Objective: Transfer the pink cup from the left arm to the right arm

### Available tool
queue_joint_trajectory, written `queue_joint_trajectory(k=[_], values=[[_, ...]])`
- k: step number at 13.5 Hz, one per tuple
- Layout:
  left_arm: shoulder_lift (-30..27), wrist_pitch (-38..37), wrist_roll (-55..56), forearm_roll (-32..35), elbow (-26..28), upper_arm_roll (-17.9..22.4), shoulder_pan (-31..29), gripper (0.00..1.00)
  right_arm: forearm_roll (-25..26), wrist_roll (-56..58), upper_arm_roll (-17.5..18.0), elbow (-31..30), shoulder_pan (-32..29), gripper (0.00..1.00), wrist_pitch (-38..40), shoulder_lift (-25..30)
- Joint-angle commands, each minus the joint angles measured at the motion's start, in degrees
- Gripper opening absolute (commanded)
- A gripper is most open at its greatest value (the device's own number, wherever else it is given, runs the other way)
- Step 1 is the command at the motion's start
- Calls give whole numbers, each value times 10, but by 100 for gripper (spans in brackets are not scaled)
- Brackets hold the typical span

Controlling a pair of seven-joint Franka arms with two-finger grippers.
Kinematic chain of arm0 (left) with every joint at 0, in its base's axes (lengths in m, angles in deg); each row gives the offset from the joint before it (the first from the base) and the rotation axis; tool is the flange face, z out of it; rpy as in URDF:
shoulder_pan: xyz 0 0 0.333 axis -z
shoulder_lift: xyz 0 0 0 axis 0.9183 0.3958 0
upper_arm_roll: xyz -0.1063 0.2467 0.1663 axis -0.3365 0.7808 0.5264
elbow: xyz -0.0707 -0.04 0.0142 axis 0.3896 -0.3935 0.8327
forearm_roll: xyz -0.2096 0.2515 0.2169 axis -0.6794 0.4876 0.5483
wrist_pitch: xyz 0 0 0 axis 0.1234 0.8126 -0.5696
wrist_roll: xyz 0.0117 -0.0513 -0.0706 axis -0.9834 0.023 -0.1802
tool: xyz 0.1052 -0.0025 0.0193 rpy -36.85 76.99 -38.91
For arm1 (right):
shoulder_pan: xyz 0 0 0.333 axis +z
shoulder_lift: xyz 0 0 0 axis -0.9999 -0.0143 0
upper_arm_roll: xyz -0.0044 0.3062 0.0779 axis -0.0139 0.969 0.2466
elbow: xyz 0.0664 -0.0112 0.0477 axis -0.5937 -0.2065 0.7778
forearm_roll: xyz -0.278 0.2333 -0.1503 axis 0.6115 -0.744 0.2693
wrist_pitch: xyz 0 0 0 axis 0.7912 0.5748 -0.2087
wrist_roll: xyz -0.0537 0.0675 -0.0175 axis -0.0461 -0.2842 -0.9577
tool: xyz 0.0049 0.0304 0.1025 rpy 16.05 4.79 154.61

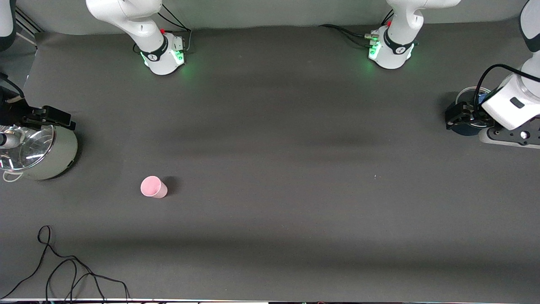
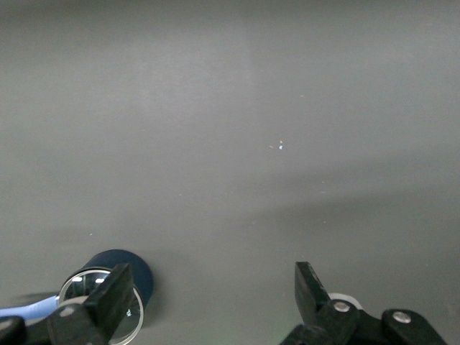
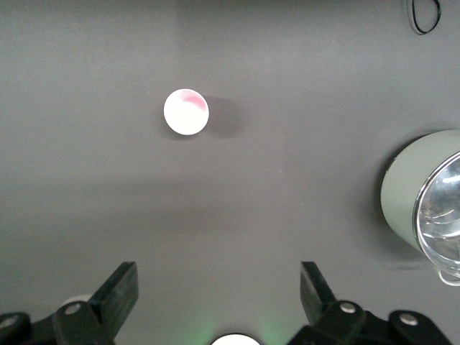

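Left tool (image 1: 457,119): wide, empty, over a dark blue pot (image 2: 122,277), well apart from the pink cup (image 1: 153,187). Right tool (image 1: 50,118): wide, empty, over the pale lidded pot (image 1: 50,158) near the cup. Cup: upright on the bench (image 1: 270,169); probably light, thin, slippery; grip across the rim.

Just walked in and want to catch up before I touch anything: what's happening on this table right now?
Nothing is being handled yet. The pink cup stands upright alone on the table, toward the right arm's end. The right gripper is open, over the pale lidded pot at that end. The left gripper is also open, waiting over a dark blue pot at the left arm's end. A loose black cable lies nearer the front camera than the cup.
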Motion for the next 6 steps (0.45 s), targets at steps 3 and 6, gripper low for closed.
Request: queue_joint_trajectory(k=[3, 6], values=[[-8, 8, -21, -19, 3, 11, 3, 100, 15, -11, 2, 26, 9, 100, 3, -19], [-6, 14, -20, -19, 3, 11, 2, 100, 13, -11, 2, 26, 9, 100, 2, -19]])
